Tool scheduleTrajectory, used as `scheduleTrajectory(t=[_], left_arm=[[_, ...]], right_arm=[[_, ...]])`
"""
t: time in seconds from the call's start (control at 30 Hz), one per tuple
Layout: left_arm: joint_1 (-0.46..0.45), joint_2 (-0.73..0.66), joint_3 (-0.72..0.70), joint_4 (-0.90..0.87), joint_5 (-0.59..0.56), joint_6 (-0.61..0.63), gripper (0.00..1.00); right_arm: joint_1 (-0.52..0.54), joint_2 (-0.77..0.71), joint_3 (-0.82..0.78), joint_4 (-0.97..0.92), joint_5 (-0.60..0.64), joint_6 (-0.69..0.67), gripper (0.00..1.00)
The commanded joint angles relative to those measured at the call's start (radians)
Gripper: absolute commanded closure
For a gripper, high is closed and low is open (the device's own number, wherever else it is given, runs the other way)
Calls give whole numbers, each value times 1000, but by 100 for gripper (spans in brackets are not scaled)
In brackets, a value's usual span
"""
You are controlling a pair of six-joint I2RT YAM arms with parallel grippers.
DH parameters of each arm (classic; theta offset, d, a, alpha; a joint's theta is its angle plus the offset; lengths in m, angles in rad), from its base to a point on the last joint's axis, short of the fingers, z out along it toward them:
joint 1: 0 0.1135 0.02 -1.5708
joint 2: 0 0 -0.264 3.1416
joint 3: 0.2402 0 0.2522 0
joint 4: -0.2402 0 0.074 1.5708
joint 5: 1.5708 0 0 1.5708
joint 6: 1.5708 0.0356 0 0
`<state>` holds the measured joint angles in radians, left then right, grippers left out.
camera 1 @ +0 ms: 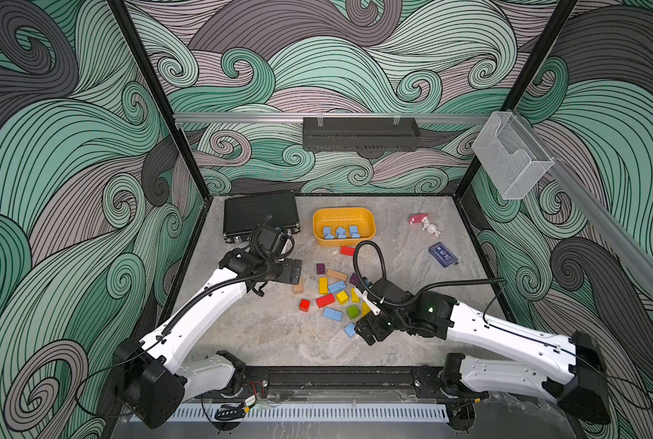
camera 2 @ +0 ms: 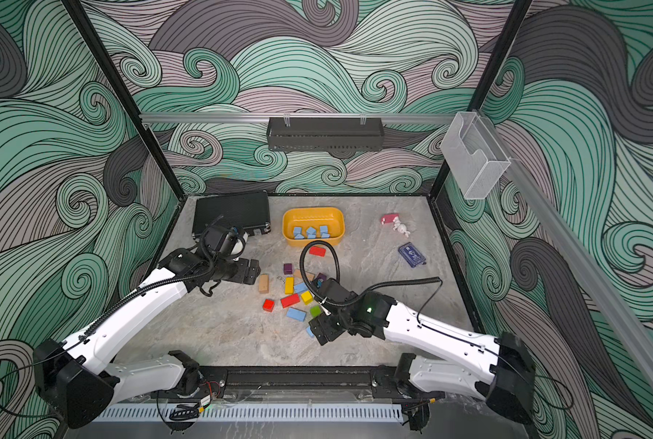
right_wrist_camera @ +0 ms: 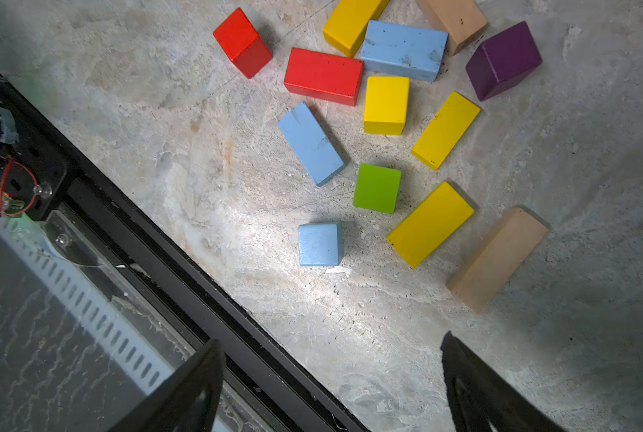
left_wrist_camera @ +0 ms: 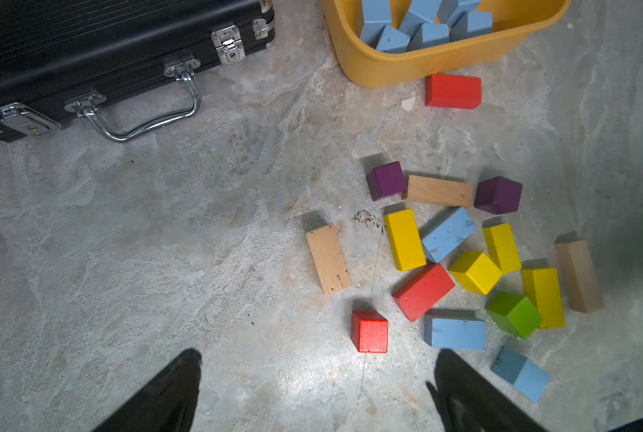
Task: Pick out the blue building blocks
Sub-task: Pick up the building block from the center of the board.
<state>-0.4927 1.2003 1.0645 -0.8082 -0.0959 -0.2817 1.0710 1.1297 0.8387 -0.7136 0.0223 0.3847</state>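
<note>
- blue building blocks [camera 1: 340,232]: several sit heaped in the yellow tray [camera 1: 319,218] at the back of the table, and three lie loose in the mixed pile.
- my right gripper [right_wrist_camera: 331,338] hangs with its jaws spread and empty; a blue cube [right_wrist_camera: 319,244] lies just ahead of them, untouched.
- beyond it a blue bar [right_wrist_camera: 310,144] lies flat, and a second blue bar [right_wrist_camera: 402,50] sits beside a red bar [right_wrist_camera: 323,74].
- my left gripper [left_wrist_camera: 318,353] is spread wide too, holding nothing.
- the blues look matte, pale and scuffed.
</note>
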Motion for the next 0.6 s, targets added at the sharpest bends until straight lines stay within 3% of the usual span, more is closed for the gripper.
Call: scheduleTrajectory(t=[0.0, 0.57], left_arm=[[14, -11, -8, -18, -44, -24, 3], [130, 15, -66, 65, 31, -31, 3]], right_arm=[[21, 32, -13, 58, 49, 24, 12], [48, 228, -19, 169, 35, 52, 27]])
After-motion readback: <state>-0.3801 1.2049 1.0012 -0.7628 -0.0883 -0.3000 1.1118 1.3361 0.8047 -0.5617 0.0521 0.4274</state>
